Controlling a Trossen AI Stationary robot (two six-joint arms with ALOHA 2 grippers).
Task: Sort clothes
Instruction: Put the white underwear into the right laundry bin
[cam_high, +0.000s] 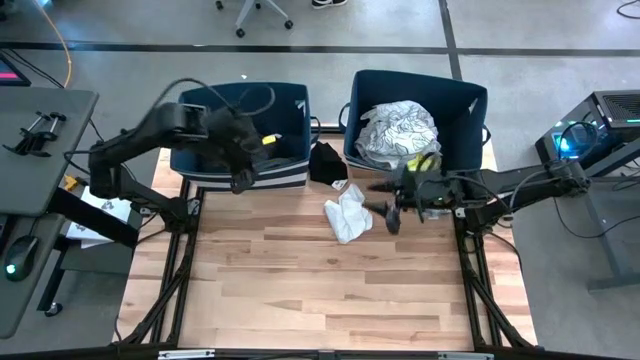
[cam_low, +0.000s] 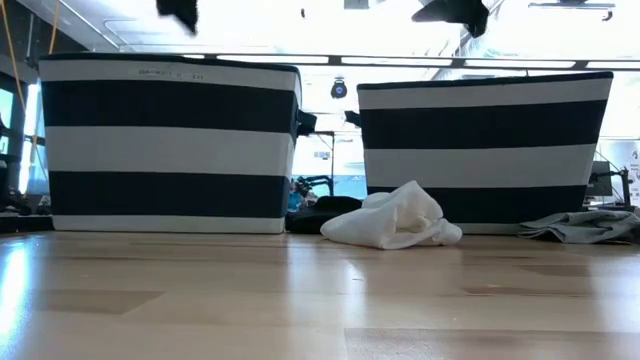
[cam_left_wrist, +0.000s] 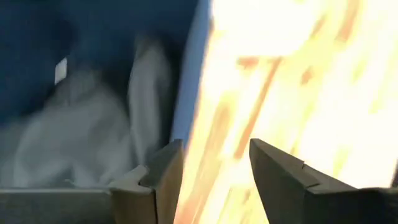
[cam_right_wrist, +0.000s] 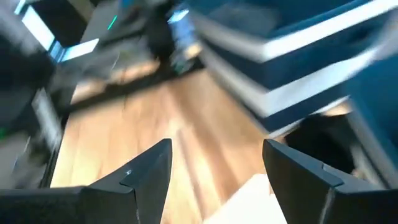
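Note:
A white garment (cam_high: 348, 215) (cam_low: 395, 220) lies crumpled on the wooden table in front of the right bin. A black garment (cam_high: 327, 162) (cam_low: 325, 212) lies between the two bins. The right bin (cam_high: 470, 100) holds light patterned clothes (cam_high: 398, 128) and a neon yellow piece (cam_high: 425, 160). Grey cloth (cam_left_wrist: 81, 143) lies inside the left bin (cam_high: 290, 95). My left gripper (cam_high: 241, 183) (cam_left_wrist: 214, 149) hangs open over that bin's near rim, with nothing between its fingers. My right gripper (cam_high: 392, 220) (cam_right_wrist: 217, 149) stands open just right of the white garment, above it, without touching it.
Both navy-and-white striped bins stand along the table's far edge. A grey garment (cam_low: 585, 225) lies on the table at the foot of the right bin. Bare wood (cam_high: 320, 290) spreads over the near half of the table.

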